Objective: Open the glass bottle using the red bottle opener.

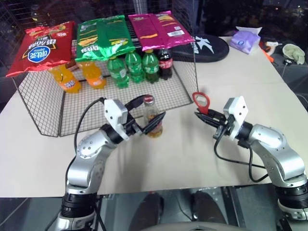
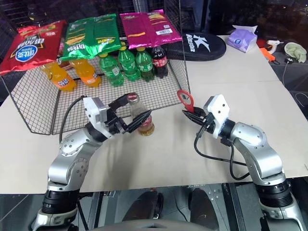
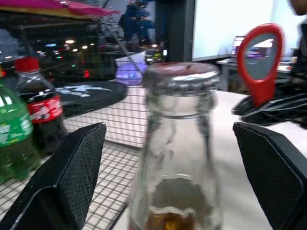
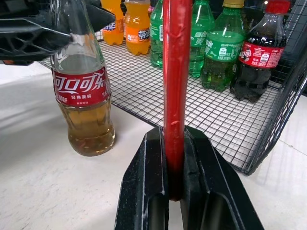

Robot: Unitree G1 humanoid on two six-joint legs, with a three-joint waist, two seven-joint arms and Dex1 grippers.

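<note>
On my far left I see a wire rack at the back-left of the table, w/ a red chip bag, green chip bag and pink chip bag lying across its top. Inside stand two orange soda bottles, three green plastic bottles and a dark cola bottle in a row. Moving right, my left gripper sits just in front of the rack's open side, fingers spread wide, one on each side of the glass bottle and not touching it; in the left wrist view there's clear gap btwn each pad and the glass. The bottle stands upright on the table at the rack's front edge, amber drink in the lower part, red label facing my right wrist cam, metal cap on. Further right, apart from the bottle, my right gripper has its fingers clamped together on the handle of the red bottle opener, loop head pointing up, roughly level w/ the bottle's top. At back right: a black pouch, a purple tissue pack, an orange tool and a pale green cloth near the table's far corner.
</note>
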